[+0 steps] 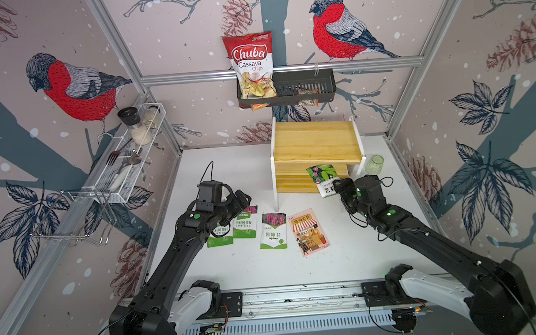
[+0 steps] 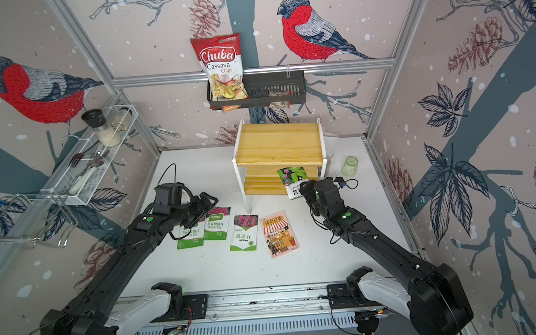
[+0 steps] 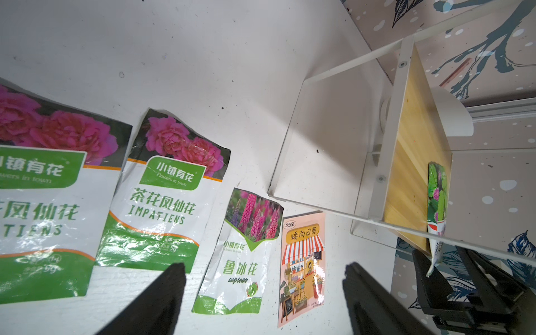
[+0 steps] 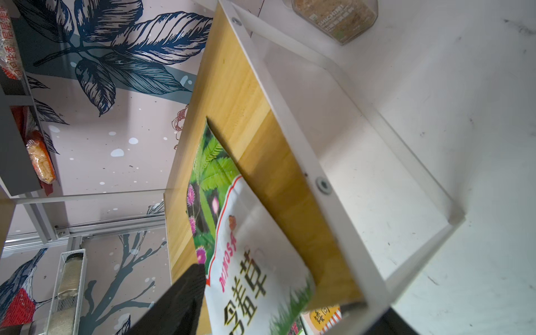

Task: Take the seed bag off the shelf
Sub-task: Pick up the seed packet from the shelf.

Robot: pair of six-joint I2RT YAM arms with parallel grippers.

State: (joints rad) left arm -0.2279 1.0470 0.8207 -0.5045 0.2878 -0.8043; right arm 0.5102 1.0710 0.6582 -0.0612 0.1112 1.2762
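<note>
Closest to the camera runs the silver aluminium rail (image 1: 300,295) that carries both black arms. On the left, the left tool (image 1: 242,198) hangs over the white surface (image 1: 228,164) with its jaws spread and nothing between them. The left wrist view shows only an open gap between its black fingers (image 3: 162,293). Below and to its right, four flat packets lie in a row on the surface: two green-and-white impatiens packets (image 1: 232,229), a white lupin packet (image 1: 273,230) and a pink sunflower packet (image 1: 312,232).

Right of centre stands the small two-tier shelf of yellow pine boards with thin white sides (image 1: 316,143). The seed bag (image 1: 324,177) is a flat glossy packet, with green leaves and pink flowers at one end and black characters on white at the other. It lies on the lower board at the near right corner. Its long axis runs far to near, leaning slightly right. The pictured end points into the shelf, and the white end overhangs the near edge.

The right tool (image 1: 338,184) is at that overhang with its jaws apart. In the right wrist view one black finger (image 4: 185,293) sits just beside the bag's edge. I see no pinch, and I cannot tell whether a pad touches the bag.

The reach looks done and the grasp looks due. The next move, I judge, is to close on the white end and draw the bag toward the near side along its own length — low enough to clear the upper board and clear of the white side panel just to the right. A pale green glass jar (image 1: 375,164) stands on the surface just right of the shelf.
</note>
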